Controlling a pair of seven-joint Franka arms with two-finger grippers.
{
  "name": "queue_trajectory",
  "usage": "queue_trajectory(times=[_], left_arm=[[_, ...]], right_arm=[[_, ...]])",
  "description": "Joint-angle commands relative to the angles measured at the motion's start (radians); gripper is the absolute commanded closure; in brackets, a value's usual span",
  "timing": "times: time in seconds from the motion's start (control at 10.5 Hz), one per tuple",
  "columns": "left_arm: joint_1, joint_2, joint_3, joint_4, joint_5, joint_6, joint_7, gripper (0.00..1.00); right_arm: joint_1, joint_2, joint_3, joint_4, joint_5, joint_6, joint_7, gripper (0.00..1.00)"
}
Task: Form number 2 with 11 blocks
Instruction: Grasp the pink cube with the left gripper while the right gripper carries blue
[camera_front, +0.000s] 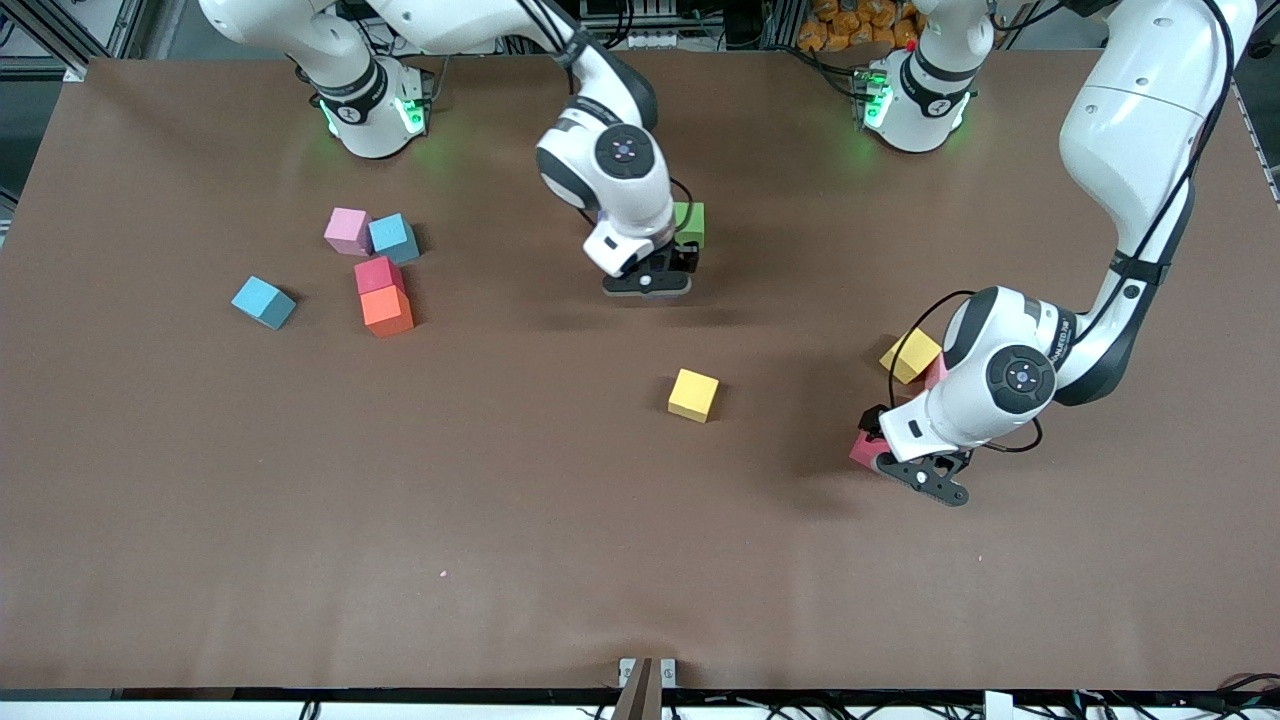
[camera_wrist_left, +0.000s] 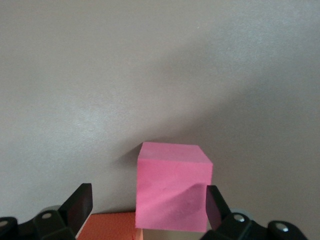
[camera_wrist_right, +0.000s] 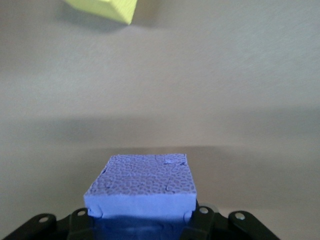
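Note:
The blocks lie scattered and no number 2 shows among them. My right gripper (camera_front: 650, 283) (camera_wrist_right: 142, 216) is over the table's middle, shut on a purple block (camera_wrist_right: 142, 185), beside a green block (camera_front: 690, 222). My left gripper (camera_front: 900, 462) (camera_wrist_left: 148, 207) is at the left arm's end, open above a pink block (camera_front: 866, 450) (camera_wrist_left: 172, 187) that sits closer to one finger. An orange block (camera_wrist_left: 112, 226) lies right beside that pink one. A yellow block (camera_front: 693, 394) sits alone mid-table, and another yellow block (camera_front: 910, 355) lies by the left arm.
At the right arm's end sit a pink block (camera_front: 347, 230), a light blue block (camera_front: 393, 238), a red block (camera_front: 378, 274), an orange block (camera_front: 387, 311) and a second light blue block (camera_front: 264, 302). A yellow-green block (camera_wrist_right: 102, 7) shows in the right wrist view.

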Motion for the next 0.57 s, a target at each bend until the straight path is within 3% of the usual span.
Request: queue_trajectory(times=[0.0, 0.48], left_arm=[[-0.002, 0.01, -0.002, 0.017, 0.008, -0.019, -0.011, 0.0], [-0.003, 0.024, -0.002, 0.03, 0.007, -0.019, -0.014, 0.0]], right_arm=[[0.06, 0.07, -0.023, 0.072, 0.009, -0.005, 0.04, 0.57], [0.14, 0.081, -0.061, 0.055, 0.013, 0.0, 0.105, 0.58]])
